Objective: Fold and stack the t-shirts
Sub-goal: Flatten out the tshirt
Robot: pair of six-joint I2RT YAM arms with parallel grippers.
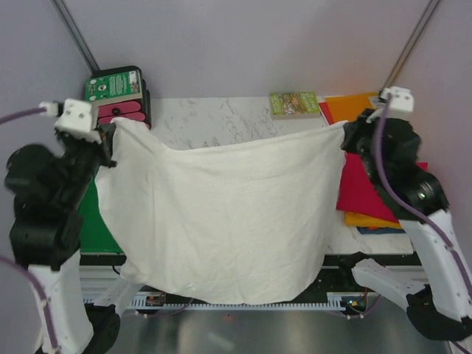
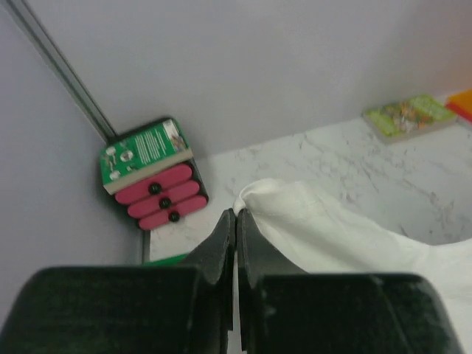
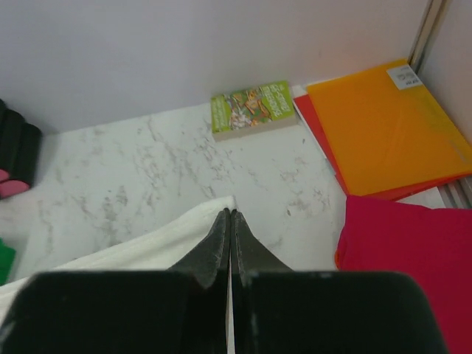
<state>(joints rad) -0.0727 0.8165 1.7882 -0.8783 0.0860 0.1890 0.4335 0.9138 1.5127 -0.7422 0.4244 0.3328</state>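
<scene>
A thin white cloth [image 1: 217, 214] hangs spread in the air between both arms, its lower edge draped over the table's near edge. My left gripper [image 1: 112, 136] is shut on its left top corner [image 2: 247, 193], my right gripper [image 1: 348, 134] shut on its right top corner [image 3: 221, 203]. At the right lies a stack of folded t-shirts: magenta [image 1: 363, 190] on top, orange [image 1: 369, 220] and blue [image 1: 380, 230] edges showing beneath it. In the right wrist view the magenta t-shirt [image 3: 409, 251] lies to the right of my fingers.
A small green-covered book [image 1: 293, 103] lies at the back of the marble table [image 1: 221, 122]. Orange and red folders [image 1: 354, 107] sit at the back right. A green-and-pink box [image 1: 118, 94] stands at the back left corner. A green mat [image 1: 99, 221] lies under the left arm.
</scene>
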